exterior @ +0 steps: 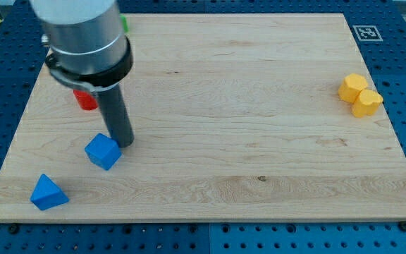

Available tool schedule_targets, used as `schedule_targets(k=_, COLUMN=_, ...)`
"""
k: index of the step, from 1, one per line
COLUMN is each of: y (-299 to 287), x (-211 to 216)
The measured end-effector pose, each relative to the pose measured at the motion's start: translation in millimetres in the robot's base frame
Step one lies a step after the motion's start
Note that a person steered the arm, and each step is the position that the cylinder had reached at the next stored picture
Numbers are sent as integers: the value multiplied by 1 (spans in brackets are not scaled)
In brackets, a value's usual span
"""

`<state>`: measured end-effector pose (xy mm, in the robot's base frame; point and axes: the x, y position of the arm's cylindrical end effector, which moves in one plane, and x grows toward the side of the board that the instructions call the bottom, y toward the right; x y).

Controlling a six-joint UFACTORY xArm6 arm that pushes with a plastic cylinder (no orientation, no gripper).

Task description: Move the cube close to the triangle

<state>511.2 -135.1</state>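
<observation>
Over on the left side of the wooden board, my tip sits right against the far right edge of the blue cube, touching it. No pincer on this rig, just the bare rod. Nearer and further left, the blue triangle lies well apart from the cube. A red block peeks out behind the rod, partly hidden, and a yellow block sits way off right.

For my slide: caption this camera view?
My tip touches the blue cube, up-right of the blue triangle.
</observation>
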Motion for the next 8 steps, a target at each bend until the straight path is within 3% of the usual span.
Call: schedule_targets(k=8, y=-70, x=30)
